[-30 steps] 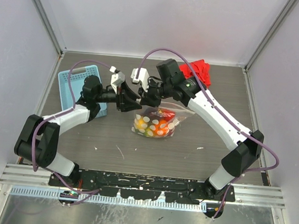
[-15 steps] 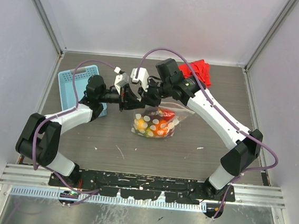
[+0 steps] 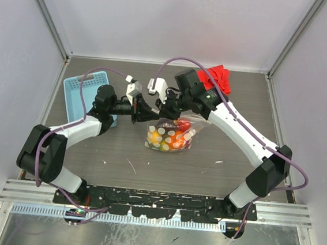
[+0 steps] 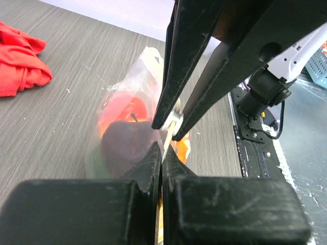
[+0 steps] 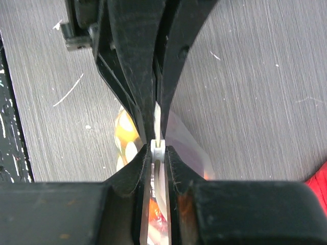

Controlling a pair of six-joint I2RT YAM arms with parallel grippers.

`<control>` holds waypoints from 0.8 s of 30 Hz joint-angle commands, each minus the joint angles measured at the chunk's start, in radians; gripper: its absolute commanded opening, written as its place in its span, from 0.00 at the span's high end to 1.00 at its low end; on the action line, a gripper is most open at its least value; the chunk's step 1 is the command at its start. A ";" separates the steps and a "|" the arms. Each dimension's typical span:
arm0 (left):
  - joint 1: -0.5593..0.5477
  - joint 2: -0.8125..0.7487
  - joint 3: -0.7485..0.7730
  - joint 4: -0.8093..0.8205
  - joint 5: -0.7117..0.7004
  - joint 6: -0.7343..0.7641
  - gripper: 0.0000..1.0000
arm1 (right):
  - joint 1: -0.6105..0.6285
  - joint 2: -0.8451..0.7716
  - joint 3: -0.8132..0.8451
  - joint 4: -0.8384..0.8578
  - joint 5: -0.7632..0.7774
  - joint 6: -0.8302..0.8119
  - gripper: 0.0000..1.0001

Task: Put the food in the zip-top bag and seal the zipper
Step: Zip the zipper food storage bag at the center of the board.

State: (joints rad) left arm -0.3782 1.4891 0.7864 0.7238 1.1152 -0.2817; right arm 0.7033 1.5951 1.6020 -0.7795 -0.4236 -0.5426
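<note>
Two hands, black left hand [image 3: 146, 114] and black right hand [image 3: 166, 109], clamp the thin press-seal zipper [image 5: 157, 120] of the clear white-dotted plastic bag [image 3: 160, 132] mid table [image 3: 120, 153], colourful round toy fruits [image 3: 177, 137] inside, apparently to seal it.

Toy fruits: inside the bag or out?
Inside. The fruits show through the clear dotted bag; none lies loose on the table.

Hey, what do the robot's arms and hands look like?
The left arm and right arm have white shells with black joints. A purple cable trails along each. The left hand and right hand have tapered black fingers. A green light marks the right arm.
</note>
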 commanded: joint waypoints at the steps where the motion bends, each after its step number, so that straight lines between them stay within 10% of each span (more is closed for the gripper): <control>1: 0.009 -0.062 -0.001 0.094 -0.030 0.000 1.00 | -0.034 -0.063 -0.034 -0.051 0.058 0.015 1.00; 24: 0.118 -0.133 -0.046 -0.025 -0.322 0.006 1.00 | -0.109 -0.159 -0.144 -0.012 0.162 0.139 1.00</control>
State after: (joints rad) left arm -0.2989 1.4075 0.7357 0.6968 0.9276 -0.2798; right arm 0.6090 1.5089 1.4811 -0.7883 -0.3504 -0.4709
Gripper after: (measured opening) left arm 0.004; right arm 0.187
